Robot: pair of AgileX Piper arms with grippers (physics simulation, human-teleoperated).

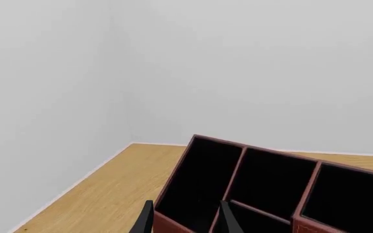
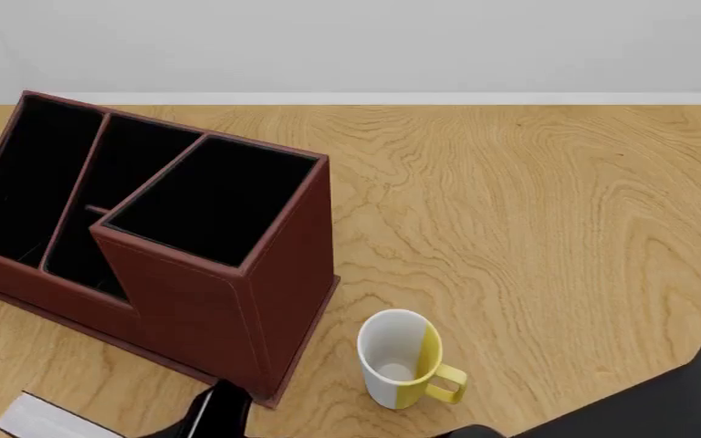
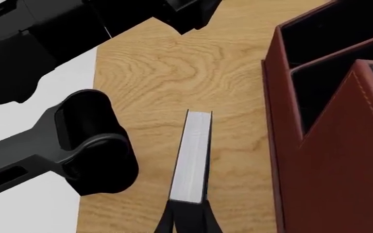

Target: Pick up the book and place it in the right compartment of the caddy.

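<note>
A light oak-grain table (image 2: 546, 210) is bounded by plain pale grey walls (image 1: 251, 68). The caddy (image 2: 223, 315) is positioned near the table's far left corner; its right compartment (image 2: 211, 201) is seen open and black-lined. A white-and-yellow mug (image 2: 400, 360) is stood just beside the caddy, toward the near edge. The book (image 3: 193, 158) is held on edge, page block visible, clamped in the right gripper (image 3: 188, 216), beside the caddy's wall. The left gripper (image 1: 185, 221) is seen with its fingers apart at the caddy's rim.

mug (image 2: 402, 359) beside caddy (image 2: 216, 301)
</note>
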